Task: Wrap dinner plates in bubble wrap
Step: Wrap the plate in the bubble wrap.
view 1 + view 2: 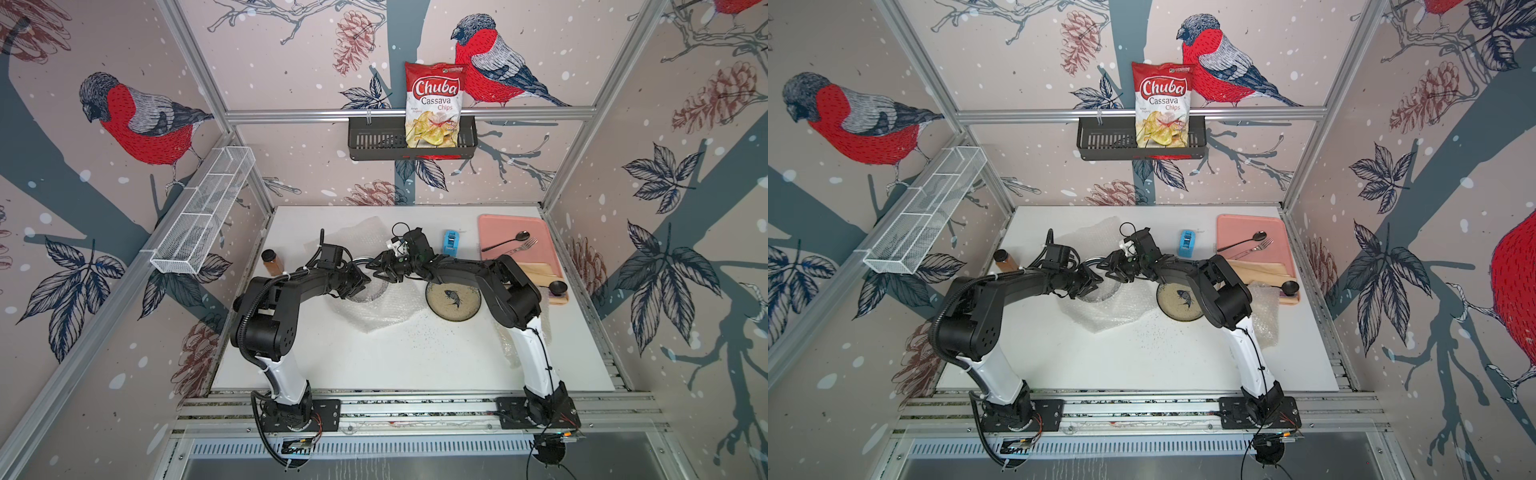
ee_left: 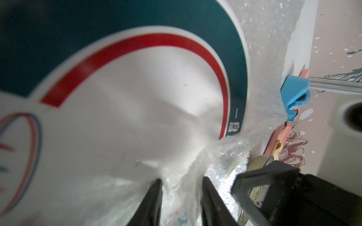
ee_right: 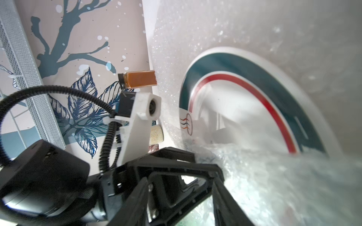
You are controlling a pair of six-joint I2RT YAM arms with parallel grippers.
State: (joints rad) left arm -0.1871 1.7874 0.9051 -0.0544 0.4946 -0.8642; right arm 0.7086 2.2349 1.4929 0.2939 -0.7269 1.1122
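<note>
A white-centred dinner plate (image 2: 137, 97) with a teal rim (image 3: 244, 64) lies on a clear sheet of bubble wrap (image 1: 378, 318) at mid-table. Part of the sheet is pulled up over it. My left gripper (image 2: 182, 179) hovers at the plate's near edge (image 1: 362, 286). A bunched fold of the wrap (image 2: 225, 152) fills the gap between its jaws. My right gripper (image 1: 380, 272) faces it from the right, open, with nothing between its fingers (image 3: 181, 177). A tan plate with a dark fish (image 1: 453, 301) sits bare to the right in both top views (image 1: 1179, 301).
A blue tape dispenser (image 1: 450, 242) stands behind the right gripper. A pink tray (image 1: 498, 224) with a spoon and fork lies at the back right. A brown spice jar (image 1: 272, 262) is at the left. More wrap lies at the back (image 1: 365, 232) and under the right arm (image 1: 1264, 320).
</note>
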